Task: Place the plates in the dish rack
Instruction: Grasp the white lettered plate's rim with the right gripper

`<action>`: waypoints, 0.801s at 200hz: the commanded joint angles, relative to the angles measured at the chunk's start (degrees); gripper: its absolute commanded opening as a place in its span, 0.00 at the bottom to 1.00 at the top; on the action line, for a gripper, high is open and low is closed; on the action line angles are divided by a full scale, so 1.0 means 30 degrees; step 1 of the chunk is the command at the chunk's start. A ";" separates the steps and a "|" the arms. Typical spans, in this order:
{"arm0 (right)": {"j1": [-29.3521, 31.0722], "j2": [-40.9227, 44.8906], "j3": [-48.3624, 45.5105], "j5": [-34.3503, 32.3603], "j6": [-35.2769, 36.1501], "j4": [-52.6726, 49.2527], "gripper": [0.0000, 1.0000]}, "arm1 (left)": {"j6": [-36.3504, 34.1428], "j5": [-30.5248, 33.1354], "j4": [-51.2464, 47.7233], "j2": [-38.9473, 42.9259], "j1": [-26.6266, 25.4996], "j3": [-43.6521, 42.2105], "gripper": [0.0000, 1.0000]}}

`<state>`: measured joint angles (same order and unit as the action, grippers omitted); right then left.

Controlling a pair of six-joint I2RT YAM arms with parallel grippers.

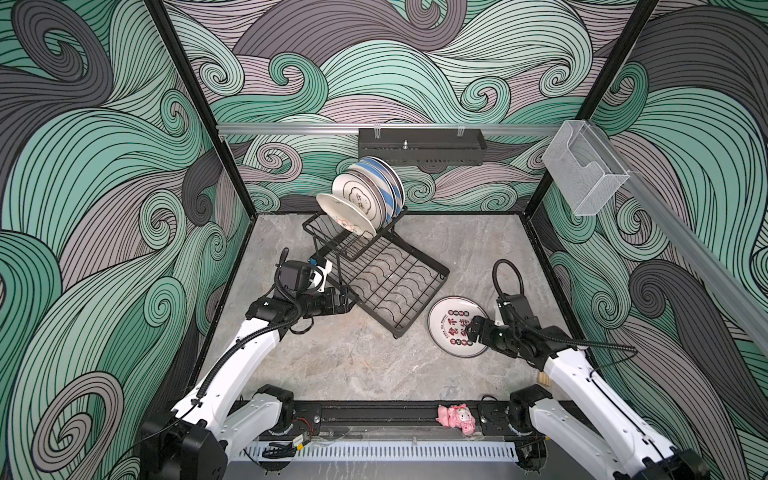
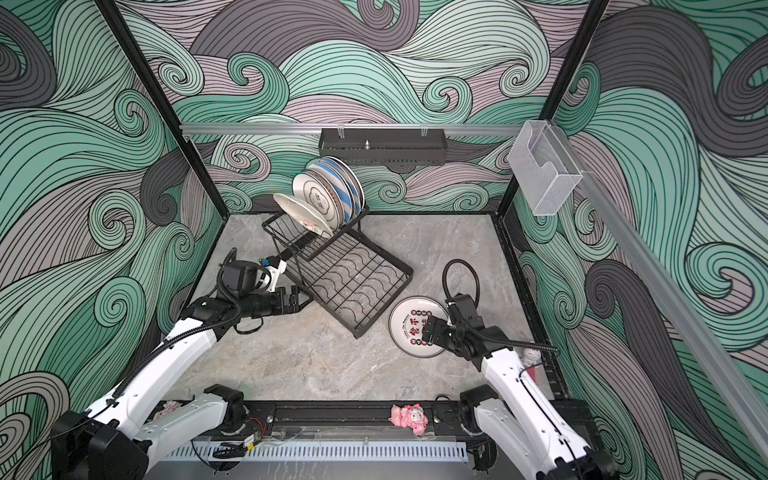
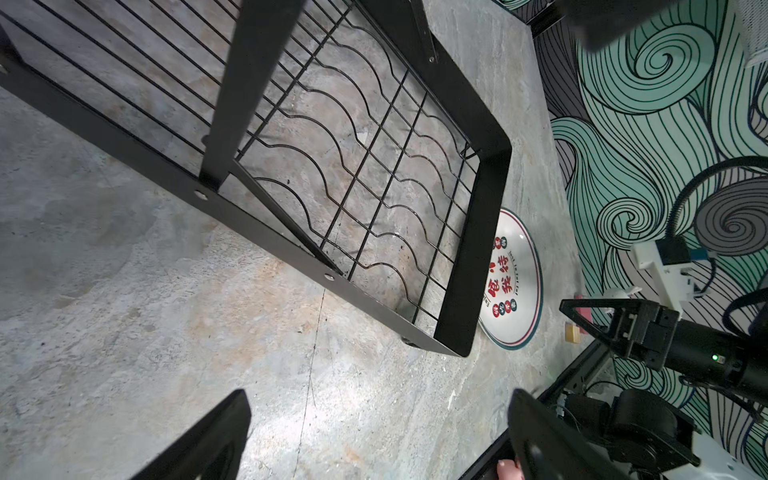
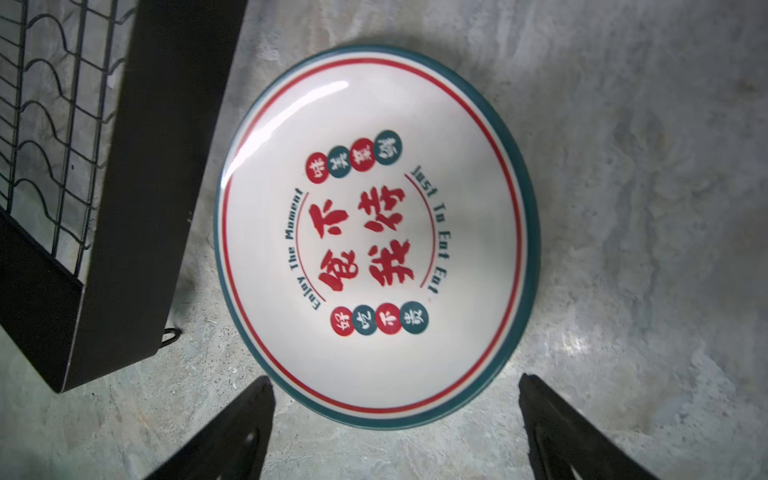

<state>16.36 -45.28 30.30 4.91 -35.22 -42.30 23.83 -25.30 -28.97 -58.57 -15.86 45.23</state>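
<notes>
A: Where is the red-lettered plate (image 1: 448, 321)?
B: It lies flat and face up on the surface (image 1: 332, 365), just beside the near corner of the dish rack (image 1: 395, 286).
A: Right jaws?
B: Spread wide above the plate's near rim, pinching nothing.
A: Left jaws?
B: Also spread and empty, by the left edge of the rack base.
A: Other plates (image 1: 376, 187)?
B: Several stand on edge in the raised basket (image 1: 332, 241), the cream doodle plate (image 1: 345, 214) foremost. The count is unclear.

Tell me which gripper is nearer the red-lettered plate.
Right. The right gripper is over the plate, jaws open; the left gripper is beyond the rack, at its far side from the plate.
</notes>
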 commanded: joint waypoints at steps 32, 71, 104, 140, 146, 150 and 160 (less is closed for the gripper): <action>-0.1764 0.1464 -0.1048 0.0490 -0.1562 -0.1286 0.83 | 0.0046 0.0173 0.0046 -0.0502 -0.0133 0.0017 0.99; -0.3593 0.0806 -0.2348 0.2555 -0.1702 0.0896 0.74 | -0.0004 -0.0001 0.0202 -0.0834 -0.0119 0.0096 0.99; -0.5022 0.0826 -0.3633 0.4140 -0.1820 0.2869 0.64 | 0.0111 0.0120 0.0077 -0.0957 -0.0134 0.0132 0.98; -0.6045 0.0843 -0.4515 0.4912 -0.1855 0.4004 0.53 | 0.0149 0.0084 0.0018 -0.1002 -0.0134 0.0237 0.99; -0.6197 0.0822 -0.4578 0.4998 -0.1803 0.4134 0.52 | 0.0141 0.0084 0.0018 -0.1030 -0.0134 0.0269 0.99; -0.6240 0.0823 -0.4644 0.5014 -0.1769 0.4230 0.52 | 0.0163 0.0084 0.0018 -0.1044 -0.0132 0.0270 0.99; -0.6435 0.0739 -0.4788 0.5012 -0.1737 0.4461 0.50 | 0.0141 0.0084 0.0018 -0.1090 -0.0134 0.0324 0.99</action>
<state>-1.76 -43.05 16.88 18.09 -40.75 -32.42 23.86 -25.10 -28.71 -61.30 -15.90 45.21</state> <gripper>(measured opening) 0.518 0.986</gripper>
